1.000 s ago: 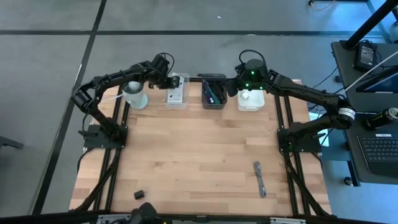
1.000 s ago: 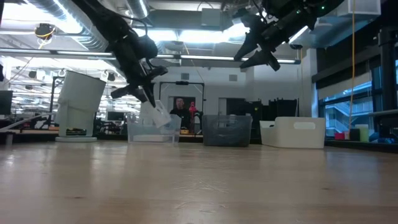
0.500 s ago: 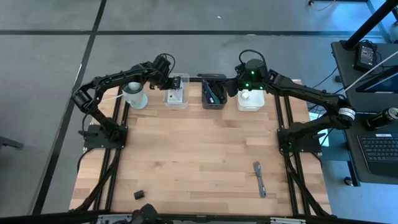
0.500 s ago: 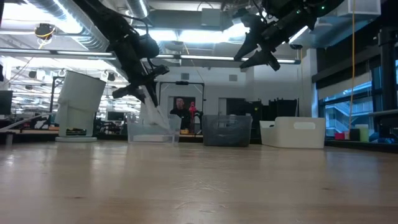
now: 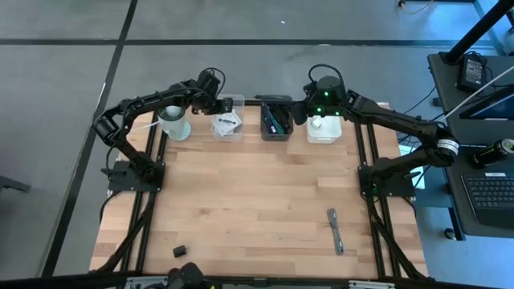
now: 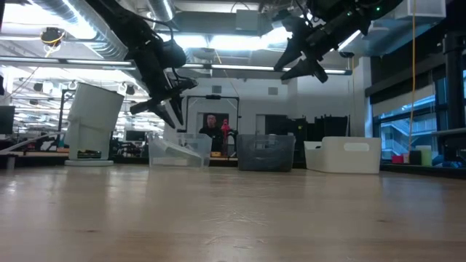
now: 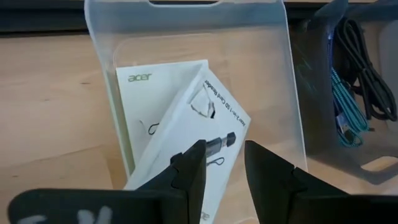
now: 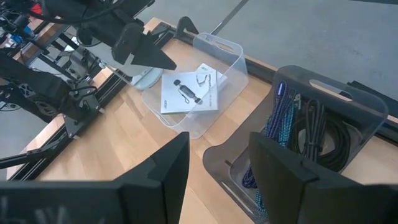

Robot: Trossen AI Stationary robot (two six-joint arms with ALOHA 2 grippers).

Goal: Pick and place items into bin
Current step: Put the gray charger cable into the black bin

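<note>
My left gripper [image 5: 218,104] [image 6: 171,116] hovers open over the clear bin [image 5: 228,118] [image 6: 178,151] at the table's far edge. In the left wrist view the fingers [image 7: 222,152] stand apart above a white printed packet [image 7: 186,143] [image 8: 208,87], which lies slanted on a second white card [image 7: 149,93] inside the bin. My right gripper [image 5: 309,112] [image 6: 306,62] [image 8: 217,146] is open and holds nothing, raised high between the dark bin [image 5: 275,120] and the white bin [image 5: 324,128]. Black and teal cables [image 8: 292,124] lie in the dark bin.
A whitish round cup [image 5: 174,122] [image 6: 93,124] stands left of the clear bin. A grey tool [image 5: 335,230] lies on the wood near the right front, and a small black block [image 5: 180,250] lies at the near left. The three bins line the far edge.
The white packet hung from my left gripper a second ago, sagged lower, then dropped free. It now lies slanted inside the clear bin on the other card. My left gripper has stayed above the bin.
</note>
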